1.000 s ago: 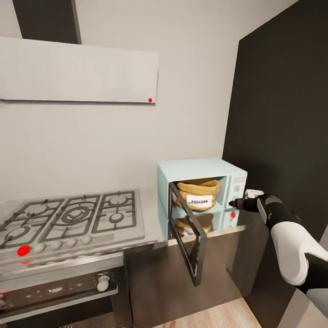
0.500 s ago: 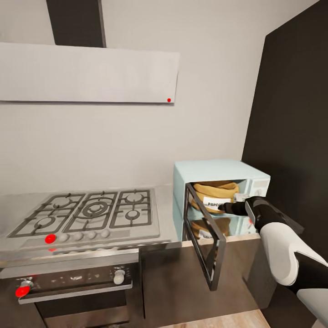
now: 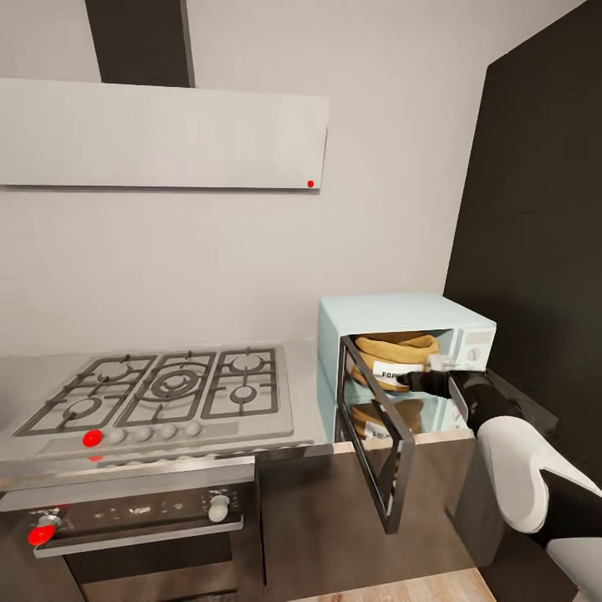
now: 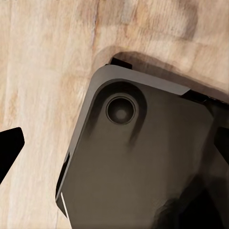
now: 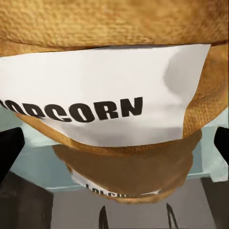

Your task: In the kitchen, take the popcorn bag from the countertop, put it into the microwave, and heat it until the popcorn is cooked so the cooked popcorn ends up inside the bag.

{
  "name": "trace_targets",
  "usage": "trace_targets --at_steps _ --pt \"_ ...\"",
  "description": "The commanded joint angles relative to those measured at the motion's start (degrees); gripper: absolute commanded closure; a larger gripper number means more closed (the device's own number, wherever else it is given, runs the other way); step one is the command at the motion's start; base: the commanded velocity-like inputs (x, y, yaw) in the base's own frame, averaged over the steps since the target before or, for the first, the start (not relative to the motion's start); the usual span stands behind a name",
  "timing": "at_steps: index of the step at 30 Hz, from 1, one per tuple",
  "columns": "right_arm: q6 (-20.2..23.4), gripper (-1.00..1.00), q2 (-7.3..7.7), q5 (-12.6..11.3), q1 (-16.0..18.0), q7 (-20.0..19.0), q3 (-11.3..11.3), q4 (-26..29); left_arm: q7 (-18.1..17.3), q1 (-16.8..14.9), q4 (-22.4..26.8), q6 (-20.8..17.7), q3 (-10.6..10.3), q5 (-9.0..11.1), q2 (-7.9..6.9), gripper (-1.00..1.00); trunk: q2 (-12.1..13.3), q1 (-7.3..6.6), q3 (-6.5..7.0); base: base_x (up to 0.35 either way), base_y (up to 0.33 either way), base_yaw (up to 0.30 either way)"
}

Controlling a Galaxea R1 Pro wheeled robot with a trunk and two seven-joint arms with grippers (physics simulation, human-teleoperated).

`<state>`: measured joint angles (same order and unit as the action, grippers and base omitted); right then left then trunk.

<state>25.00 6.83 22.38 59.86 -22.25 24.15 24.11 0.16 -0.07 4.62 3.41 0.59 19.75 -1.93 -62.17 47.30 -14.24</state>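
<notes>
The pale blue microwave [image 3: 393, 311] stands on the grey countertop [image 3: 305, 400] with its black-framed glass door [image 3: 374, 447] swung open towards me. Inside sits the tan popcorn bag [image 3: 393, 351], upright, its white POPCORN label [image 5: 109, 95] facing out. The popcorn itself is hidden in the bag. My right gripper [image 3: 407, 381] reaches into the opening just in front of the bag's label; its fingertips [image 5: 9, 148] stand wide apart, open and apart from the sack. My left gripper [image 4: 114, 148] hangs open over the wooden floor and a dark part of my base [image 4: 138, 162].
A gas hob [image 3: 159, 389] with black grates lies left of the microwave, with a dark steel oven [image 3: 142, 514] under it. A pale hood [image 3: 159, 134] hangs above. A tall dark cabinet [image 3: 535, 234] closes the right side. The open door juts past the counter's front edge.
The head camera has swung left. My right gripper has moved from beside the microwave's knobs leftwards into the opening, up to the bag's label.
</notes>
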Motion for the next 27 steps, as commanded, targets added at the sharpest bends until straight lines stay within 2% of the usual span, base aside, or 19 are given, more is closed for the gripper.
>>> trace_targets --at_steps 1,2,6,9,11,14,19,27 --pt "-3.81 -1.0 -0.09 0.56 -0.73 -0.82 0.46 -0.06 0.02 -0.01 0.03 0.1 0.03 0.2 0.0 -1.0 -0.05 0.0 -0.07 0.0 0.0 0.0" --pt "-8.6 -1.0 -0.11 0.53 -1.57 -1.03 0.46 -0.18 0.02 0.0 0.04 0.1 0.03 0.21 0.0 -1.0 -0.05 0.0 -0.07 0.0 0.0 0.0" --pt "-13.65 -1.0 -0.15 0.3 -3.23 -1.21 0.46 -0.28 0.02 -0.01 0.04 0.1 0.03 0.2 0.0 -1.0 -0.05 0.0 -0.07 0.0 0.0 0.0" --pt "-22.88 -1.0 -0.17 -0.03 -5.29 -0.99 0.46 -0.83 0.01 -0.02 0.04 0.1 0.03 0.2 0.0 -1.0 -0.05 0.0 -0.07 0.0 0.0 0.0" --pt "-27.32 -1.0 -0.22 -0.28 -6.43 -0.96 0.52 -1.83 0.01 0.0 0.04 0.1 0.03 0.2 0.0 -1.0 -0.05 0.0 -0.07 0.0 0.0 0.0" --pt "-29.05 -1.0 -0.24 -0.38 -6.78 -0.89 0.81 -3.08 0.02 0.01 0.02 0.1 0.03 0.2 0.0 -1.0 -0.05 0.0 -0.07 0.0 0.0 0.0" --pt "-29.38 -1.0 -0.24 -0.41 -6.86 -0.87 0.9 -3.43 -0.02 0.0 0.04 0.1 -0.01 0.22 0.0 -1.0 -0.05 0.0 -0.07 0.026 0.0 0.0" --pt "-29.4 -1.0 -0.24 -0.41 -6.84 -0.55 0.9 -3.45 -0.02 0.0 0.04 0.1 0.03 0.2 0.0 -1.0 -0.05 0.0 -0.07 0.2 0.0 0.0"
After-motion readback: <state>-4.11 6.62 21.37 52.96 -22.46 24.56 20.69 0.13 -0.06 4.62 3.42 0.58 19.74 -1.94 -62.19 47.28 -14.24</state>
